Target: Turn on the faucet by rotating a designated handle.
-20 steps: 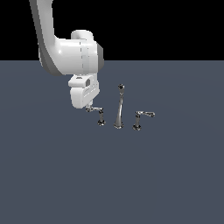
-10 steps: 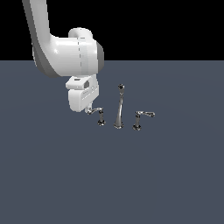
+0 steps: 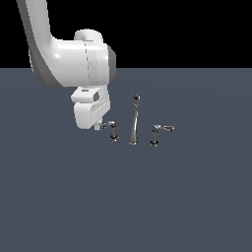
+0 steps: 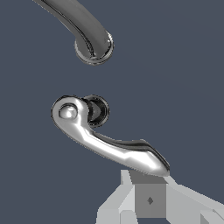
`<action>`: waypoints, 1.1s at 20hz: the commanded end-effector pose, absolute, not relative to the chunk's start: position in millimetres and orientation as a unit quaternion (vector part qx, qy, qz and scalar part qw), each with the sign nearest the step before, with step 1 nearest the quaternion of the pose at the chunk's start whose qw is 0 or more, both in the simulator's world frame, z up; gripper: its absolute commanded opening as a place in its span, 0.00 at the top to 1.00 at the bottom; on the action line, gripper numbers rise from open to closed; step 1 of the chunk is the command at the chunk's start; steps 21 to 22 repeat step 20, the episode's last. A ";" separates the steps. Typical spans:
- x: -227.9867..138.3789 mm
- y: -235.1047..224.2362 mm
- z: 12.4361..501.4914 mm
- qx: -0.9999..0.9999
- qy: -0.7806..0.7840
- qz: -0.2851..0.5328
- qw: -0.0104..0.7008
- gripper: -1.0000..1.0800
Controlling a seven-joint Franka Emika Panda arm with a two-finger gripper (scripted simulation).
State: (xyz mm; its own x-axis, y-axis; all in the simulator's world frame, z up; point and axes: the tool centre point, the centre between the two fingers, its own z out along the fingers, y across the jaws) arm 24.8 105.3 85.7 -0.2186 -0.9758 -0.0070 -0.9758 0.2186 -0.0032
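The faucet (image 3: 134, 129) stood as three small chrome pieces on the dark floor (image 3: 147, 197): a tall spout (image 3: 134, 120) in the middle and a short lever to each side. The handle (image 3: 111, 126), the lever nearest the gripper (image 3: 97, 126), reached its arm out toward the fingers, and its tip lay right at them. In the wrist view the handle (image 4: 103, 139) ran from its dark-based post to a flared tip just ahead of a pale grey finger (image 4: 146, 197), close enough that contact looked likely, though a thin gap could not be ruled out. The spout's base (image 4: 92, 43) sat beyond the post, away from the gripper, and the other lever (image 3: 160, 131) stood well clear on the spout's far side.

How far apart the fingers stood I could not tell; only part of the gripper (image 4: 148, 199) showed, and nothing appeared to be clamped between the fingers.

By my reading the approach was done and the push was already under way. The next move called for a further sideways sweep against the lever's tip, curving around the post so that the arm swung instead of slipping off the smooth chrome. Pressing too near the post would have given little leverage.

No brand, label or writing could be read anywhere; a small dark diamond mark on the finger was the only marking.
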 end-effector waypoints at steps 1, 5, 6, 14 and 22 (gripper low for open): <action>18.7 90.8 85.7 -0.619 0.785 0.000 0.001 1.00; 8.3 79.0 85.8 -0.616 0.788 0.000 0.001 1.00; 5.7 76.0 85.8 -0.615 0.788 0.000 0.000 1.00; 2.9 62.1 85.7 -0.621 0.784 0.002 0.002 1.00; 4.4 23.4 85.9 -0.614 0.790 0.000 0.000 1.00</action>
